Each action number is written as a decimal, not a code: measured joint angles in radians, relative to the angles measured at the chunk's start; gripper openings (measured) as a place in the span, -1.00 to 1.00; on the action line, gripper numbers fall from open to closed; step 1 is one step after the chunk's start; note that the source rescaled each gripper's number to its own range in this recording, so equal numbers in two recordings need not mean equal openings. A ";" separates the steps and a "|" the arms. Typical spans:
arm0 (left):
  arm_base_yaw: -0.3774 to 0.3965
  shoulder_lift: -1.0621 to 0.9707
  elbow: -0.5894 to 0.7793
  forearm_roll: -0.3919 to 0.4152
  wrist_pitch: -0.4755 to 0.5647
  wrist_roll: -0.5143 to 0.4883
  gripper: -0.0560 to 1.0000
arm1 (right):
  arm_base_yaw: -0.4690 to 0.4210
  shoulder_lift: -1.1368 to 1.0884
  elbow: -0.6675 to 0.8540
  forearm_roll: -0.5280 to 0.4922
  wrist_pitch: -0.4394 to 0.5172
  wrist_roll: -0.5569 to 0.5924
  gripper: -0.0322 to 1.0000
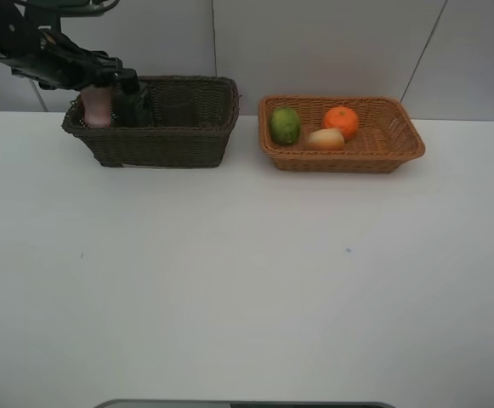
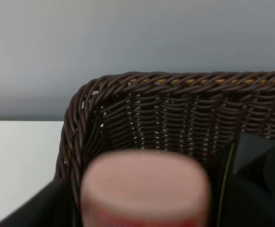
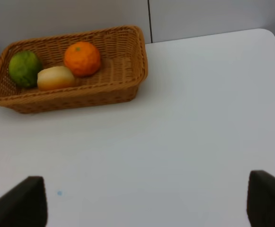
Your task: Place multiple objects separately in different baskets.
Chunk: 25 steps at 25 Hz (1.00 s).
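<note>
My left gripper [image 1: 91, 78] is opening to release a pink tube [image 1: 97, 108] upright in the left end of the dark brown basket [image 1: 187, 127]. In the left wrist view the tube [image 2: 144, 187] is close and blurred between the dark fingers [image 2: 258, 189], with the basket's woven wall [image 2: 175, 118] behind it. The light orange-tan basket [image 1: 400, 140] holds the green lime [image 1: 285, 125], the orange [image 1: 341, 120] and the peach-like fruit [image 1: 326, 139]. My right gripper [image 3: 144, 205] is open and empty over bare table, well short of that basket [image 3: 128, 71]. The pump bottle and cup do not show.
The white table [image 1: 247, 272] spreads in front of both baskets. A grey wall stands right behind them. In the right wrist view the lime [image 3: 24, 67], the orange [image 3: 82, 58] and the peach-like fruit [image 3: 55, 77] lie at one end of the tan basket.
</note>
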 joint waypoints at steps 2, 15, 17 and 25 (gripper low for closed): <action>0.000 0.000 0.000 0.000 0.000 0.000 0.92 | 0.000 0.000 0.000 0.000 0.000 0.000 0.63; -0.009 -0.039 0.007 0.000 0.101 0.000 0.99 | 0.000 0.000 0.000 0.000 0.000 0.000 0.63; -0.009 -0.051 0.015 0.000 0.109 0.000 0.99 | 0.000 0.000 0.000 0.000 0.000 0.000 0.63; -0.009 -0.254 0.182 0.013 0.123 0.050 0.99 | 0.000 0.000 0.000 0.000 0.000 0.000 0.63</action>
